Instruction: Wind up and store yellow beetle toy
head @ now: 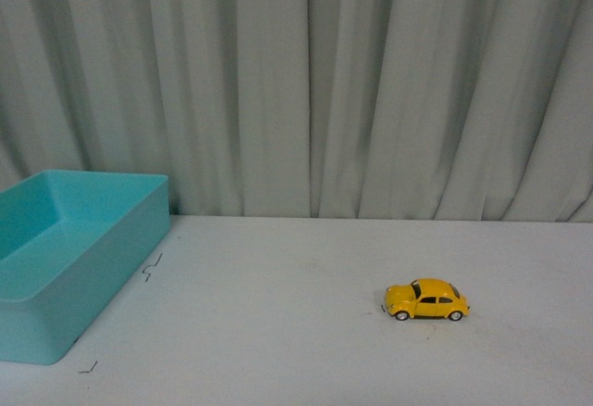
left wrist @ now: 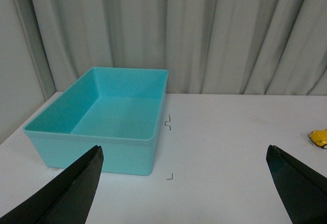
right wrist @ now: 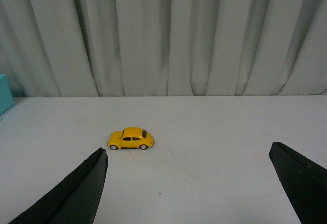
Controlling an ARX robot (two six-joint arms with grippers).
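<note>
The yellow beetle toy (head: 426,300) stands on its wheels on the white table, right of centre, side-on with its nose to the left. The right wrist view shows the beetle toy (right wrist: 131,139) ahead of my right gripper (right wrist: 188,152), which is open with nothing between its black fingers (right wrist: 76,193). In the left wrist view only the tip of the beetle toy (left wrist: 320,137) shows at the frame edge. My left gripper (left wrist: 185,152) is open and empty, facing the teal bin. Neither gripper appears in the front view.
An open teal plastic bin (head: 56,267) sits at the table's left, seen with nothing inside (left wrist: 110,147). Small black corner marks (head: 151,267) lie on the table beside it. A pale pleated curtain (head: 306,82) hangs behind the table.
</note>
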